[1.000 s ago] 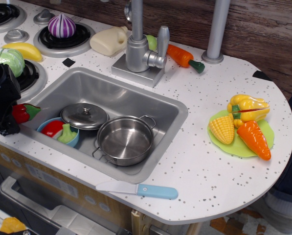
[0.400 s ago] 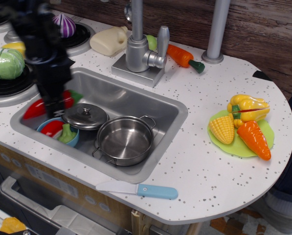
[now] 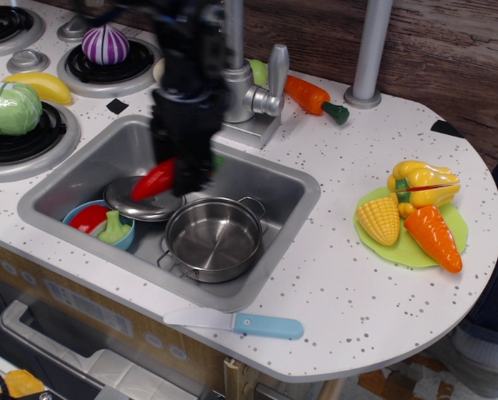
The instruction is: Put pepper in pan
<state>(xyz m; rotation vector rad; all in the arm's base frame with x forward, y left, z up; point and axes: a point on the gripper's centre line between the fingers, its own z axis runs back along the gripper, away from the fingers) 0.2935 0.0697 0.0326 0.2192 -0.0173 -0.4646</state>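
In the steel sink (image 3: 294, 196) of the speckled white counter (image 3: 357, 275), the long glossy red plastic pepper (image 3: 154, 179) hangs clamped in the black pincer (image 3: 184, 171), tip pointing left, just up-left of the small round shiny steel pan (image 3: 213, 237), above the lid (image 3: 140, 204).

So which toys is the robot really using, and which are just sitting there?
Using now:
- gripper, shut on the pepper
- pepper, held over the sink
- pan, still with nothing in it

Just lying about:
- lid
- blue bowl
- knife
- corn
- carrot
- onion
- cabbage
- banana
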